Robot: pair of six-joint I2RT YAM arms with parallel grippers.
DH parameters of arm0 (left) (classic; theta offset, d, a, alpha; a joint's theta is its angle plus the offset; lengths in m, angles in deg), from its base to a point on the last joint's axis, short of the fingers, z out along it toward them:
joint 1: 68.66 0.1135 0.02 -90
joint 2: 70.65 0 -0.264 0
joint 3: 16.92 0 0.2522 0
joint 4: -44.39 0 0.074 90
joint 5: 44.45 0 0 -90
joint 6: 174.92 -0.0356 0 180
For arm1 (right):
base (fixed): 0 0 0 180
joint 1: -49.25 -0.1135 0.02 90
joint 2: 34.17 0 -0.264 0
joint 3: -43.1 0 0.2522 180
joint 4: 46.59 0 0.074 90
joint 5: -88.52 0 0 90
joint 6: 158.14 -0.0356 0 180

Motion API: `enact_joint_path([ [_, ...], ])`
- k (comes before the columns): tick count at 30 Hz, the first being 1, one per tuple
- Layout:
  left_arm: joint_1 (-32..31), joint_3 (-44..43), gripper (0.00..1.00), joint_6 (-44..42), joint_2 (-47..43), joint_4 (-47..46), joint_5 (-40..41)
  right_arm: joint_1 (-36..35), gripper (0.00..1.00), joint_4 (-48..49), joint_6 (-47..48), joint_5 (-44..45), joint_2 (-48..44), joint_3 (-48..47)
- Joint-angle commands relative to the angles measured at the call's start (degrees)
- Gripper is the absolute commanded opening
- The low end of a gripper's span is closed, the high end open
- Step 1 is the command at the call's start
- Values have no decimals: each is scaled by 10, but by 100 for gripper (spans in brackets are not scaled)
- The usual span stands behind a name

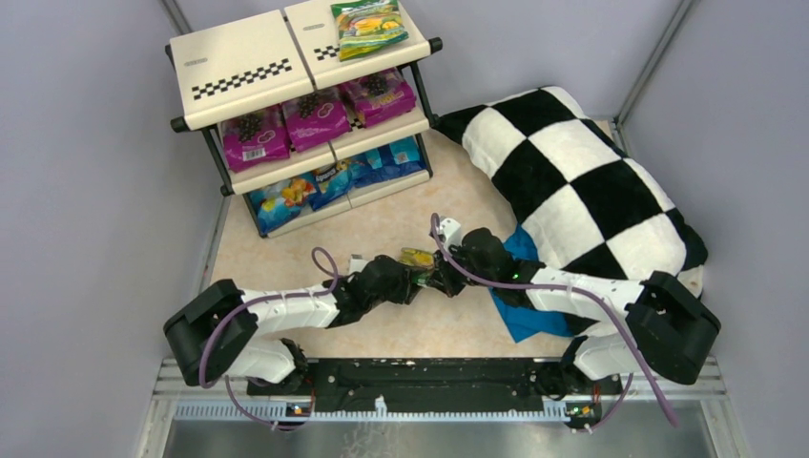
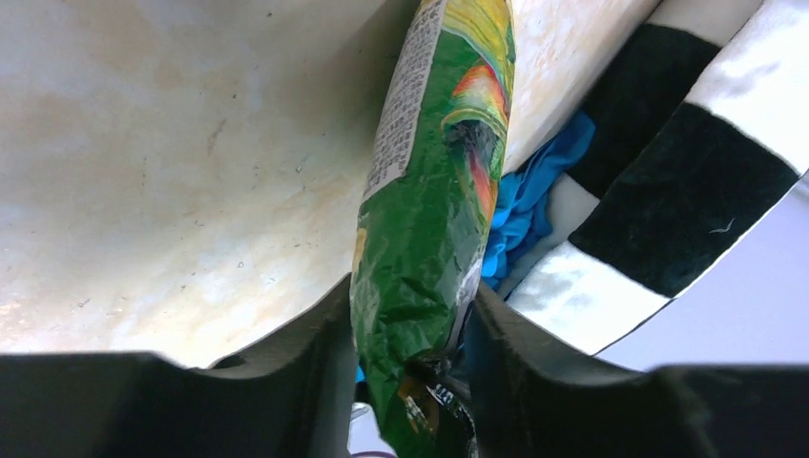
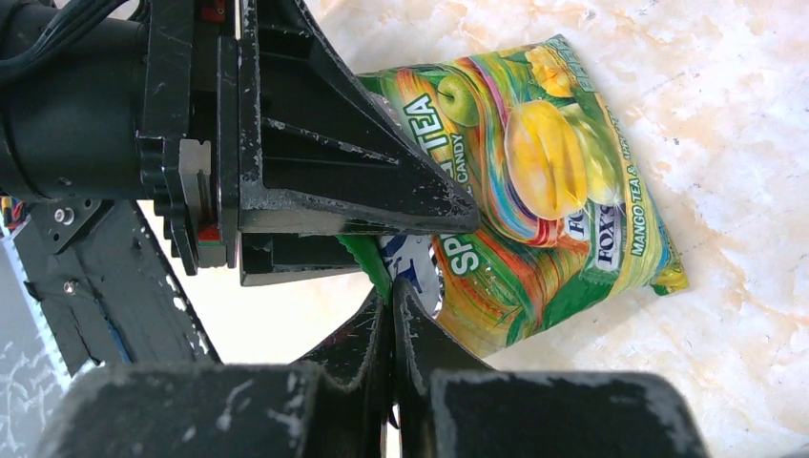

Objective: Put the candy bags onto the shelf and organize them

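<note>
A green-yellow candy bag [image 1: 417, 256] hangs between both grippers at the middle of the table. My left gripper [image 1: 412, 277] is closing on it; in the left wrist view the bag [image 2: 429, 191] stands edge-on between the fingers [image 2: 320, 363]. My right gripper [image 3: 391, 286] is shut on the bag's lower edge [image 3: 534, 181], with the left gripper's finger [image 3: 343, 162] across the bag just above. The shelf [image 1: 238, 67] stands at the back left: another green-yellow bag [image 1: 368, 27] on top, three magenta bags [image 1: 316, 116] on the middle tier, blue bags [image 1: 334, 176] on the bottom.
A large black-and-white checkered pillow [image 1: 582, 181] lies at the right, close behind the right arm. A plain blue cloth [image 1: 520, 286] lies under the right arm and shows in the left wrist view [image 2: 534, 191]. Grey walls close in both sides.
</note>
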Motion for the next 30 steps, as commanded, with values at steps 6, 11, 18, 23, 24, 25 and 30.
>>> enact_joint_path([
  [6,-1,3,23,-25,-9,-47,23,-4,25,-47,7,6,0,-66],
  [11,-1,11,15,-85,-66,-12,38,-4,65,-65,18,84,-82,-37],
  [18,1,-4,14,-218,-223,130,88,1,86,-31,22,236,-248,48],
  [23,1,-73,13,-335,-301,251,102,33,91,1,-5,281,-306,111],
  [24,1,-88,12,-360,-313,261,100,43,91,5,-12,280,-310,119],
  [25,1,-103,12,-383,-323,266,97,52,92,8,-18,276,-311,126],
  [30,1,-233,11,-535,-324,281,84,72,91,6,-30,268,-298,128],
])
